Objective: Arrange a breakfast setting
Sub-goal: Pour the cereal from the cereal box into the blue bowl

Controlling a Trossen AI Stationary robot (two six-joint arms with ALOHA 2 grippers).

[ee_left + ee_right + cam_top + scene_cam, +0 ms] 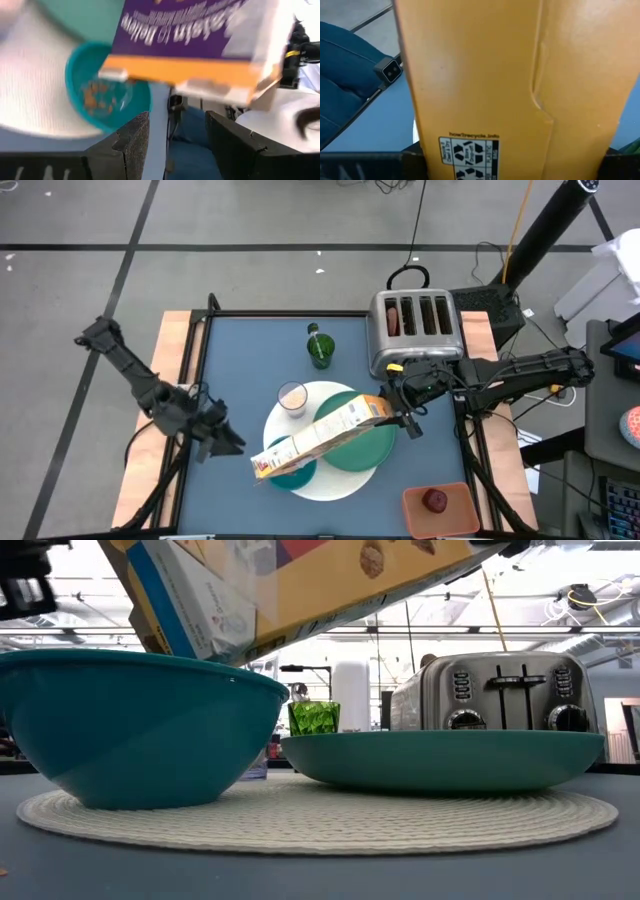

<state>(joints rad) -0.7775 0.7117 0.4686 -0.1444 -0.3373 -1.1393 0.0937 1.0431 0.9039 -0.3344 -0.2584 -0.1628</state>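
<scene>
Teal bowl (140,725) on the white woven disc (320,820) holds brown cereal bits, seen from the left wrist. Cereal box (320,438) tilts over it, clamped in the right gripper (398,418); bowl mostly hidden from above. Green plate (440,760) beside it, contents not visible. Behind: milk glass (292,398), green cup (320,348), toaster (418,325). Left gripper (225,440) parted, empty, near the disc.

Overhead; table-level; wrists either side of bowl (107,100)
</scene>
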